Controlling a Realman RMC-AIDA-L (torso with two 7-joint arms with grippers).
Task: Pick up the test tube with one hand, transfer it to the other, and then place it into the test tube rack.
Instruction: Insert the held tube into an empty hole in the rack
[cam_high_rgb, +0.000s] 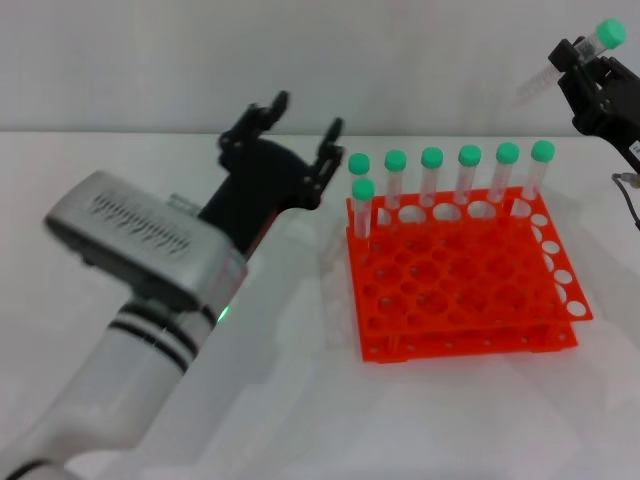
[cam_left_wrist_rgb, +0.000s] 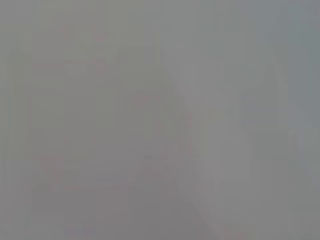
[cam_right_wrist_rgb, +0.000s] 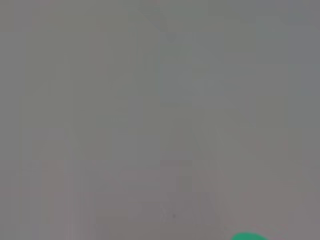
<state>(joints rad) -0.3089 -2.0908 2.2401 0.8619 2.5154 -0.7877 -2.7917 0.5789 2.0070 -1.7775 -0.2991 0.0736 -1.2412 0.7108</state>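
Your right gripper (cam_high_rgb: 590, 62), upper right of the frame, clamps the test tube (cam_high_rgb: 570, 62) tilted, cap outward. Left gripper (cam_high_rgb: 298, 130) sits spread, empty, centre-left. Bring the tube upright above a free hole in the test tube rack (cam_high_rgb: 470, 290), in front of 7 standing tubes (cam_high_rgb: 432, 180), before lowering.

1. No readable text, labels, brand names, numbers or signs appear anywhere in the head view.
2. The left wrist view is a featureless grey haze with no writing.
3. The right wrist view is equally hazy and shows no writing.
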